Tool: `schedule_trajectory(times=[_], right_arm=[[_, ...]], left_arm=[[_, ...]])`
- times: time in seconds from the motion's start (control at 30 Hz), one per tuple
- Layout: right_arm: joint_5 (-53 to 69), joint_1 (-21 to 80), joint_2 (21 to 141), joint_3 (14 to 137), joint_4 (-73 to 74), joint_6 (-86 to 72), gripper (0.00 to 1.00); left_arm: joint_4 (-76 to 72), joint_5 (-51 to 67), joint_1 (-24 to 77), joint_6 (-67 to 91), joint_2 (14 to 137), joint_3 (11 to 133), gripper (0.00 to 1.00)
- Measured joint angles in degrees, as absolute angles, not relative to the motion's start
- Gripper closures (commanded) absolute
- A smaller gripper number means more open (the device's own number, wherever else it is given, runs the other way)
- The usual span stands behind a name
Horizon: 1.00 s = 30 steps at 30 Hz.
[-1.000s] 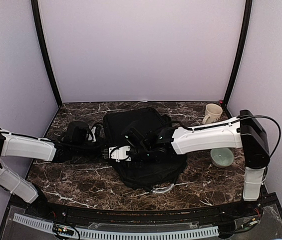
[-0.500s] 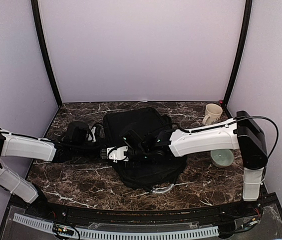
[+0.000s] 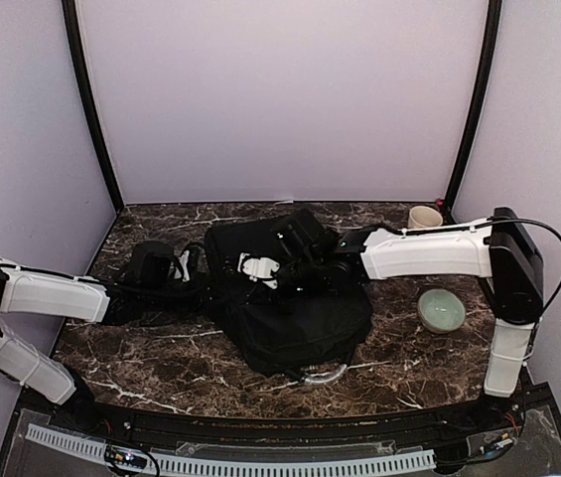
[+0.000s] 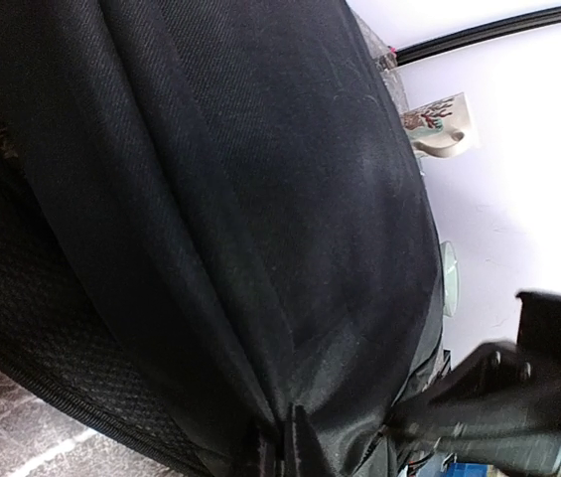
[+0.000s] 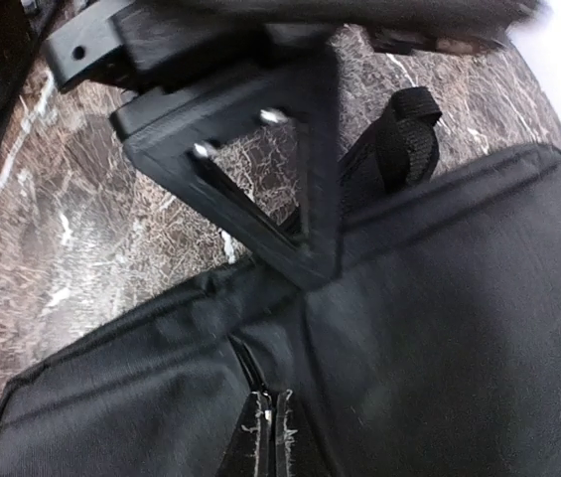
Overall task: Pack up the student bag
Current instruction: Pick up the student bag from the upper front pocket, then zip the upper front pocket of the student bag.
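Note:
The student bag (image 3: 295, 303) is a large black fabric backpack lying flat mid-table. My left gripper (image 3: 207, 289) reaches in from the left and is shut on the bag's left edge. In the left wrist view, folds of the bag (image 4: 260, 199) gather into the closed fingertips (image 4: 285, 447). My right gripper (image 3: 243, 262) hangs over the bag's far left part. In the right wrist view it (image 5: 272, 432) is shut at a zip seam of the bag (image 5: 439, 328), and the fabric puckers toward the tips. The left gripper's black frame (image 5: 260, 159) is just beyond.
A cream mug (image 3: 423, 217) stands at the back right and a pale green bowl (image 3: 441, 310) sits under the right arm. Black straps and a dark bundle (image 3: 156, 264) lie left of the bag. A grey loop handle (image 3: 322, 376) sticks out at the bag's near edge.
The right gripper has shut and moved from the bag's left middle toward the far side, while the bag has stayed in place. The left arm has stayed where it was.

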State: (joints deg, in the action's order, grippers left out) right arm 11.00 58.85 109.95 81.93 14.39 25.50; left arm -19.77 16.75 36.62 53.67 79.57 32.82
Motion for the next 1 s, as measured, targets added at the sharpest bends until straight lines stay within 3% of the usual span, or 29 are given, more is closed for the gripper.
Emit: schedule_trajectory(times=[0.27, 1.0], right_arm=[[21.1, 48.9, 103.8, 74.7, 16.6, 19.3, 1.00], [26.4, 33.1, 92.0, 59.7, 17.1, 17.9, 1.00]], left_arm=[[-20.5, 16.9, 36.6, 54.0, 79.5, 32.4, 1.00], [-20.9, 18.4, 35.7, 54.2, 79.9, 32.1, 1.00]])
